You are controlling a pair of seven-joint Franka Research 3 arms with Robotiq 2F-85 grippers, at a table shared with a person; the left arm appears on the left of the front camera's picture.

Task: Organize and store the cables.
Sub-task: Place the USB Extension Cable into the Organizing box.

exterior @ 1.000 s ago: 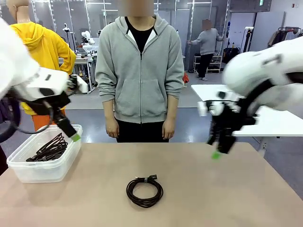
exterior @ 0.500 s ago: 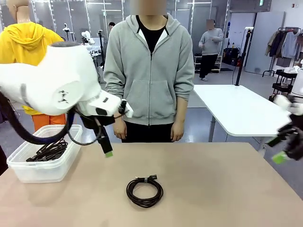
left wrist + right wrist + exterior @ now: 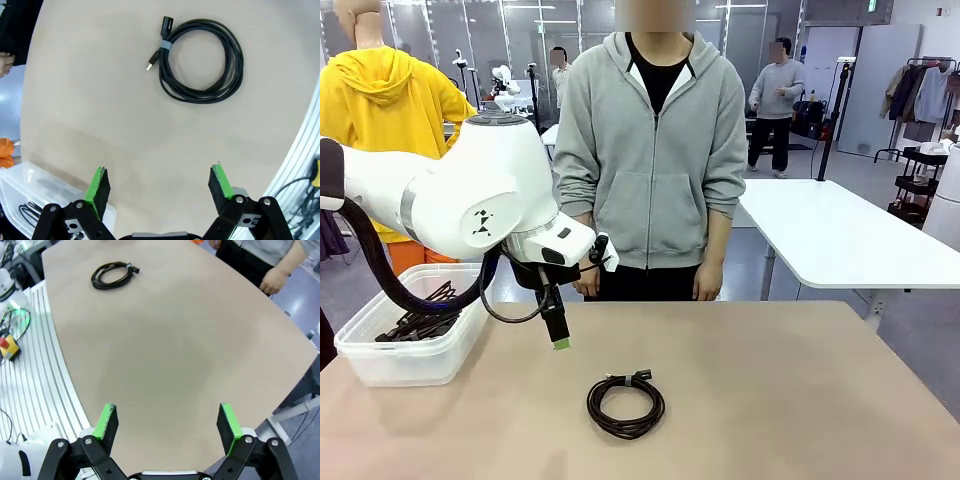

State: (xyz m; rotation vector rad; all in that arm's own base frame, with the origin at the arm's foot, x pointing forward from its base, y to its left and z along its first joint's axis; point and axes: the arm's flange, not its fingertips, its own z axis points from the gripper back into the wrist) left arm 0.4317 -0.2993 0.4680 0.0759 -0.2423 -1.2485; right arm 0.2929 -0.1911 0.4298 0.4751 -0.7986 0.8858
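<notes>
A single coiled cable (image 3: pixel 625 403) lies flat on the tan table (image 3: pixel 800 400), near the robot's edge and about midway across, exactly where it lay a second ago; its plug ends sit at the far top of the loop. More cables (image 3: pixel 418 316) lie heaped in the clear plastic bin (image 3: pixel 410 362) at the table's left end, as before. What has changed is the arms: a second ago the left gripper (image 3: pixel 560 340) was poised over the bin's rim, and it has since swung toward the middle, now hanging above bare table just left of and beyond the loose coil, fingers pointing down and holding nothing. In the left wrist view the coil (image 3: pixel 201 61) lies well ahead of the spread green pads (image 3: pixel 97 182), with a corner of the bin (image 3: pixel 30 192) beside them. The right arm, earlier over the table's right half, has pulled out of the front view; its gripper (image 3: pixel 167 425) is spread wide and empty, high over the table, the coil (image 3: pixel 112 275) far off. The person (image 3: pixel 650 160) stands at the far edge, hands down.
</notes>
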